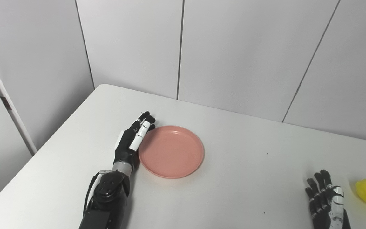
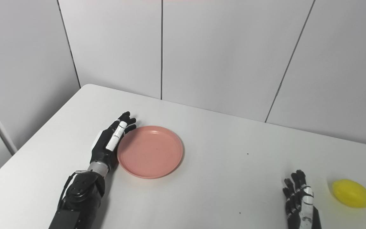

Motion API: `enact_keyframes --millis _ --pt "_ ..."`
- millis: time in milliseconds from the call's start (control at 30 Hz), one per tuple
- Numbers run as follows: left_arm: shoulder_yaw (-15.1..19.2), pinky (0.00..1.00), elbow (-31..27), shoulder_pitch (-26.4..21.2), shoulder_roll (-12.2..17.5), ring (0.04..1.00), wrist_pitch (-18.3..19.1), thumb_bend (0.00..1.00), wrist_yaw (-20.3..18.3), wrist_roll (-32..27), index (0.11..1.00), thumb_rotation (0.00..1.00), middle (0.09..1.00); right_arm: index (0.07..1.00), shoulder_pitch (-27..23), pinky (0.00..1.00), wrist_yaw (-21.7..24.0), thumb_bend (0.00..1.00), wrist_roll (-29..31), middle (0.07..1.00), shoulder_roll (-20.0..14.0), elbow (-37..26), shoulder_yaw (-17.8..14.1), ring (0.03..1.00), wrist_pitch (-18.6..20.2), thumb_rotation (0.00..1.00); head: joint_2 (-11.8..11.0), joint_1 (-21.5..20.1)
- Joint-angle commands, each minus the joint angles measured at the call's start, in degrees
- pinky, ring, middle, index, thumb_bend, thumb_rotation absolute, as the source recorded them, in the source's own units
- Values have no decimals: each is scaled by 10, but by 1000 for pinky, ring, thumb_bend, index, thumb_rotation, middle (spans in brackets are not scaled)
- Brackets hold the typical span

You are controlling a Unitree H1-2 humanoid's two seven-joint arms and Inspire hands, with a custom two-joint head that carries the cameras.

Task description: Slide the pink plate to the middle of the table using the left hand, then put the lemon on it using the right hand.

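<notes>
Two robot hands show in the left eye view: the left robot hand (image 1: 132, 140), fingers straight and apart, holding nothing, lies edge-on against the left rim of the pink plate (image 1: 171, 151), left of centre on the bench (image 1: 249, 178). Sliding looks to be the step in hand; next calls for a steady sideways push rightward over open bench. In the right eye view, the right robot hand (image 2: 299, 198) rests open and empty just beside the lemon (image 2: 352, 193), lower right, near the frame's edge.

Bright, even, diffuse light from overhead, soft faint shadows under pink plate (image 1: 171, 151) and lemon (image 2: 352, 193), white tabletop (image 1: 249, 178) slightly washed out, focus sharp, mild tilt.
</notes>
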Motion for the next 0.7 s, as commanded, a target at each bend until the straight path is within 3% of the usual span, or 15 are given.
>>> enact_keyframes --millis 0,667 --pt "-9 861 12 27 -16 860 53 771 -3 -6 861 696 848 960 15 1000 0 687 2 967 13 17 7 956 4 1000 2 -2" --pt "-7 835 -38 42 -32 847 91 722 -12 -15 874 694 848 945 15 979 -22 699 -20 955 32 4 23 943 19 1000 18 -68"
